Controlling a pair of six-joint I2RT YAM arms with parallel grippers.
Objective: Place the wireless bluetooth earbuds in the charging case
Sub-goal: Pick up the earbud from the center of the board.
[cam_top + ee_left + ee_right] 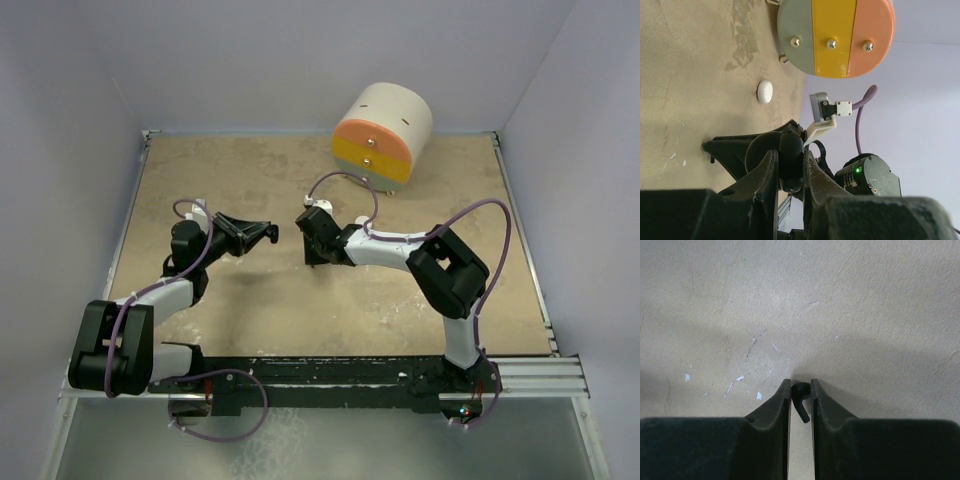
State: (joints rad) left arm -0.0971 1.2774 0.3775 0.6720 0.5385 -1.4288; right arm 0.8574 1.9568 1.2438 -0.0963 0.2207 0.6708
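From above, the left gripper (268, 233) hangs over the middle of the table (300, 310), its tip turned toward the right gripper (313, 258), which points down at the surface just beside it; the cream-and-orange drawer unit (383, 135) stands at the far edge, well apart from both, and whatever the grippers hold is too small to make out here. In the left wrist view, the two dark fingers (767, 175) are clenched on the charging case (790, 160), a glossy black round puck gripped by its sides and held clear of the table; farther on, a white oval object (764, 91) lies alone on the bare tabletop, near the foot of the drawer unit. In the right wrist view, the right gripper hovers close above the table, its fingertips pinched together on a small black hooked piece (800, 391); what that piece is I cannot tell
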